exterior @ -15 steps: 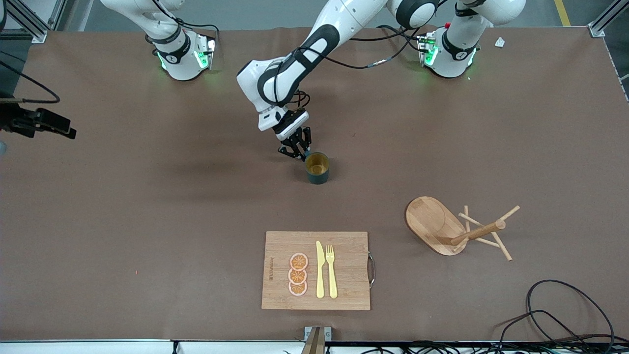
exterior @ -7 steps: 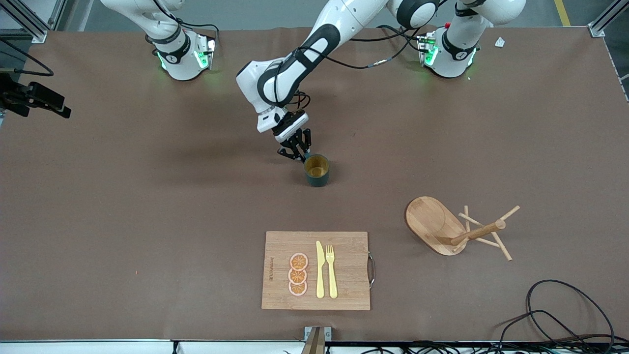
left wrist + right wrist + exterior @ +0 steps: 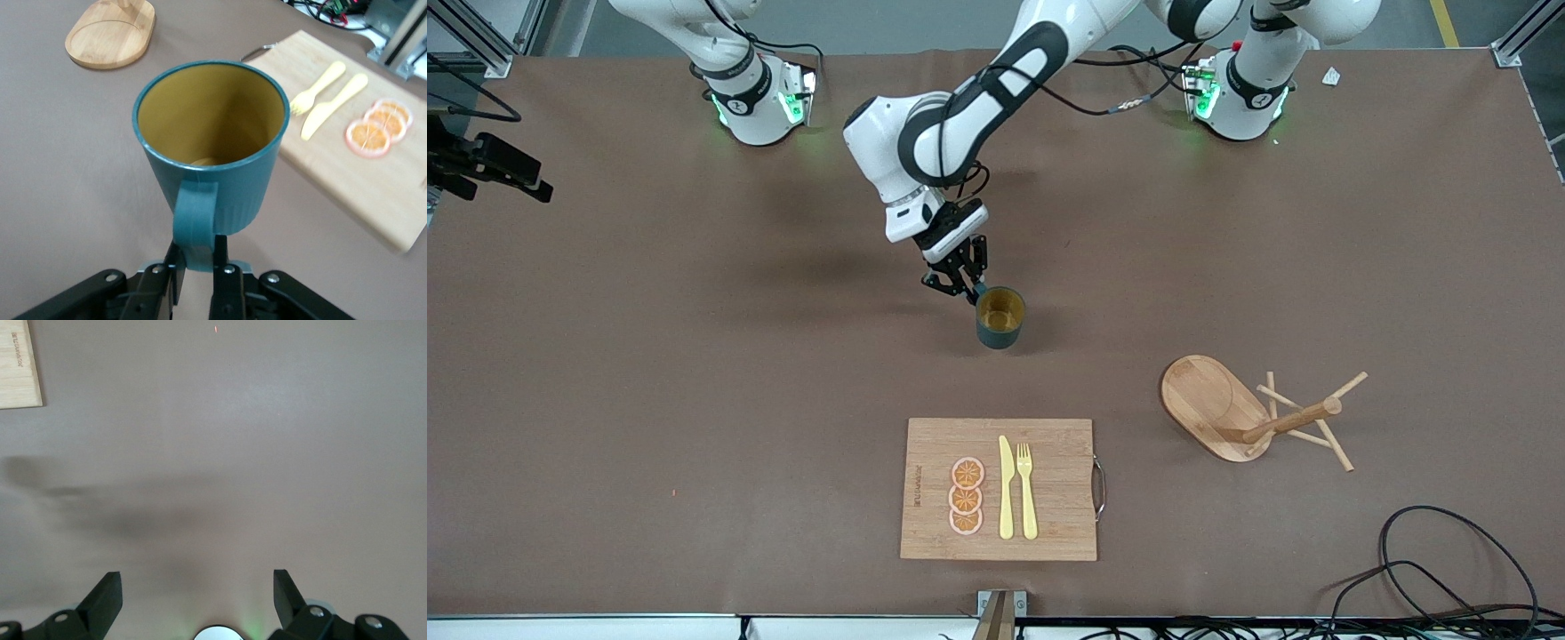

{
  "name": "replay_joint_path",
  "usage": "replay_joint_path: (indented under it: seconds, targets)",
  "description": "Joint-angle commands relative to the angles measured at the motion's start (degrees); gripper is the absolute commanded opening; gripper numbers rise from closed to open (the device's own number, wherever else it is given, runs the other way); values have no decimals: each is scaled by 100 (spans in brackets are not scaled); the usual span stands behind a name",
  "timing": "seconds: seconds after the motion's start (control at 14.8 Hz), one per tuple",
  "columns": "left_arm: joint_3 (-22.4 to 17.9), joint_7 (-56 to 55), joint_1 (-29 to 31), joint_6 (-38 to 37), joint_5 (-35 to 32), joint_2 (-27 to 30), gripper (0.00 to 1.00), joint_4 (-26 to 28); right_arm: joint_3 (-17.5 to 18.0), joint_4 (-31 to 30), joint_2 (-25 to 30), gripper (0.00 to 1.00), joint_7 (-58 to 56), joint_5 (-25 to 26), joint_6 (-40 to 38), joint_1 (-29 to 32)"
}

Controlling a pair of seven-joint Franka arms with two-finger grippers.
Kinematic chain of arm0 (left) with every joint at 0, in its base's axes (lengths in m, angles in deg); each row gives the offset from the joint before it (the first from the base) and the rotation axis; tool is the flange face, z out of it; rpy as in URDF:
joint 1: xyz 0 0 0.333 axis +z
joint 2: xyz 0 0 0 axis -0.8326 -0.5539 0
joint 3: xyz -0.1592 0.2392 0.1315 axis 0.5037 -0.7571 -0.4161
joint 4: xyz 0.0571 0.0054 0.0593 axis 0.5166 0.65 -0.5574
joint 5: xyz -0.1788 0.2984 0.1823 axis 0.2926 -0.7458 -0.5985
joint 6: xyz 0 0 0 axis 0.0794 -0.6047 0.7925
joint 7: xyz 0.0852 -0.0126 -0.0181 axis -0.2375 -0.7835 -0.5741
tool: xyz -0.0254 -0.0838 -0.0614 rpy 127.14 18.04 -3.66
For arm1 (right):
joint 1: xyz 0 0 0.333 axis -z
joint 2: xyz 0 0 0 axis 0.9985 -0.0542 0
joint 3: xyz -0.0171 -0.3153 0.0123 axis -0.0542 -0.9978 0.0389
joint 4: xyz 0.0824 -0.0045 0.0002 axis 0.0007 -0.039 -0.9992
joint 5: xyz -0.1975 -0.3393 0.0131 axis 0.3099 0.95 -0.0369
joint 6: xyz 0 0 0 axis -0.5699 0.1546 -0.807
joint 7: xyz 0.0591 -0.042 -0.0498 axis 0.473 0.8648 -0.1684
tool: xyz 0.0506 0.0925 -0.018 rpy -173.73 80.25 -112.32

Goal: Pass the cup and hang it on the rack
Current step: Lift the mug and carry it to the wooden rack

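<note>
Pinching the side handle of the dark teal, ochre-lined cup (image 3: 1000, 317) at mid-frame, the left tool (image 3: 964, 286) is clamped; the right tool (image 3: 197, 592) waits, fingers apart, over bare brown surface (image 3: 694, 373).

Cutting board (image 3: 1049, 489) holds knife (image 3: 1006, 487), fork (image 3: 1027, 490) (perhaps three orange slices (image 3: 966, 496)).

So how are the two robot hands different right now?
The left gripper is shut on the cup's handle, while the right gripper is open and holds nothing. The left gripper is out over the middle of the table; the right gripper waits at the right arm's end, over bare table. Both are black with two fingers.
</note>
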Motion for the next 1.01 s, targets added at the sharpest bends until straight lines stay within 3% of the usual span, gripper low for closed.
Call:
replay_joint_path:
  seconds: [0.0,0.47,0.94]
  targets:
    - [37,382,417,173,738,640,0,132,24,-224,301,100,14,2,56,56]
    - [19,1621,1700,200,3199,1897,0,159,33,-181,292,100,-214,11,-58,127]
    - [19,2851,3351,156,5941,2320,0,194,68,-66,292,100,-206,169,-243,74]
